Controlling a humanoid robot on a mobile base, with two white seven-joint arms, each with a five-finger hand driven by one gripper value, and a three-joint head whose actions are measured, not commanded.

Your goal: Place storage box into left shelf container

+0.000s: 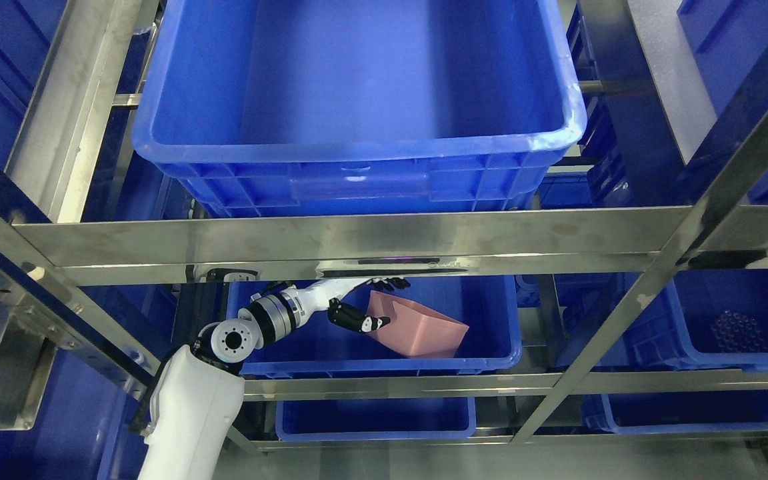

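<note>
The left hand (364, 308) reaches in under the steel crossbar (371, 243) of the shelf rack, its arm coming up from the lower left. It grips the pink storage box (421, 330) by the near left rim: the thumb (361, 322) presses against the box's outer left wall while the fingers (391, 283) curl over the top edge just beneath the crossbar. That pinch on one rim explains why the box hangs tilted, its free right end dropped lower than the held end.

The pink storage box sits inside the blue container (491, 347) directly below the crossbar, within its walls. Whether its lower corner already touches the container floor I cannot tell, as the front wall hides the bottom. Holding it low and angled seems meant to clear the crossbar, which leaves little headroom above the container.

By my reading the placing is nearly done: the box is within the container and only the release remains, since the hand is closed on the rim. The next move probably calls for letting the raised end settle before the fingers open, or the box may drop and rock.

Above the crossbar a large blue bin (357, 100) stands empty. To the right below the crossbar, another blue bin (744, 333) holds something dark and round. The right hand is not visible.
</note>
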